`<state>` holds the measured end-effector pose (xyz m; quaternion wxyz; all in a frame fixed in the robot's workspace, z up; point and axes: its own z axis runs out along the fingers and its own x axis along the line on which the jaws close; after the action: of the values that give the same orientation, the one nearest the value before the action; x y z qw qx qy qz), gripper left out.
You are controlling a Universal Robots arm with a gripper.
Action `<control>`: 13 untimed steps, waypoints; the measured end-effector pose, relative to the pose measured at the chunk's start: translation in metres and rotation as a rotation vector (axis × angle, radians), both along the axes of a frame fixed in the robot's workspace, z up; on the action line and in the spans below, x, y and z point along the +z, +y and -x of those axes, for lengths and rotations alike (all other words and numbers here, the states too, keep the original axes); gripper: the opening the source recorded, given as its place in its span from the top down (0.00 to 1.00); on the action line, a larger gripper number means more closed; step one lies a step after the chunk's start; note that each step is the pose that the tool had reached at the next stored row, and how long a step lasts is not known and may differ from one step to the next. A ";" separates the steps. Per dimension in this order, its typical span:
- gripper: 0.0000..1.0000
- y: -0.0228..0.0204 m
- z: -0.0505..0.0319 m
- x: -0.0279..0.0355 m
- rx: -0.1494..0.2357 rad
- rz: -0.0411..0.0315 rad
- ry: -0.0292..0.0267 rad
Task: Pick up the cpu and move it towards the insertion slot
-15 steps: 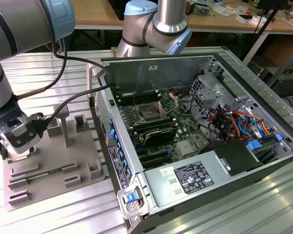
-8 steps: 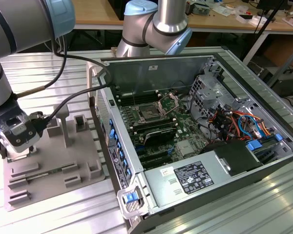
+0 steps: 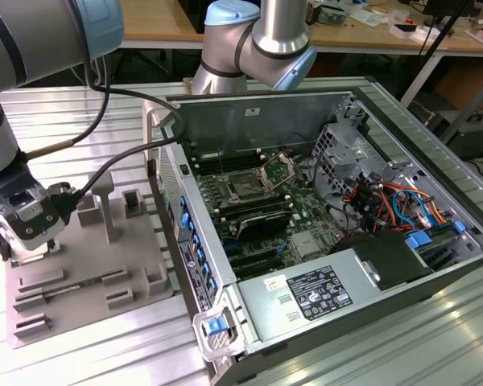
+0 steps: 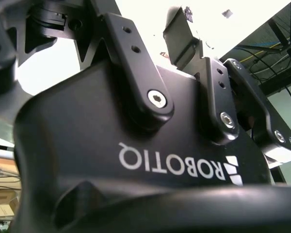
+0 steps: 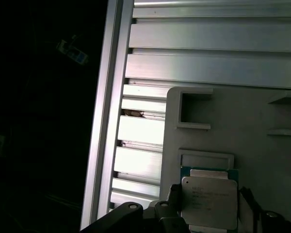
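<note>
Straddling the cpu (image 5: 209,193), the gripper (image 5: 211,206)

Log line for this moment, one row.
gripper: over grey tray | cpu: under gripper, at tray | slot: in computer case, away from cpu

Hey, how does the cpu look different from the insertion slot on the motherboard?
The cpu has a bright silvery top, while the insertion slot has a dark centre inside a metal frame. The cpu lies on the grey tray outside the computer case; the insertion slot sits on the motherboard inside that case. Both are square and lie flat.
</note>
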<state>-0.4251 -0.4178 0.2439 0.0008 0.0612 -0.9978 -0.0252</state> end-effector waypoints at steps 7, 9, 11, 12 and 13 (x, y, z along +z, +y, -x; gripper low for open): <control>0.45 0.0000 0.0000 0.0027 0.000 0.0000 -0.0001; 0.45 0.0000 0.0000 0.0035 0.000 0.0000 -0.0001; 0.45 0.0000 0.0000 0.0041 0.000 0.0001 0.0000; 0.45 0.0000 0.0000 0.0046 0.000 0.0001 0.0000; 0.45 0.0000 0.0000 0.0050 0.000 0.0000 -0.0001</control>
<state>-0.4251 -0.4178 0.2490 0.0007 0.0612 -0.9978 -0.0252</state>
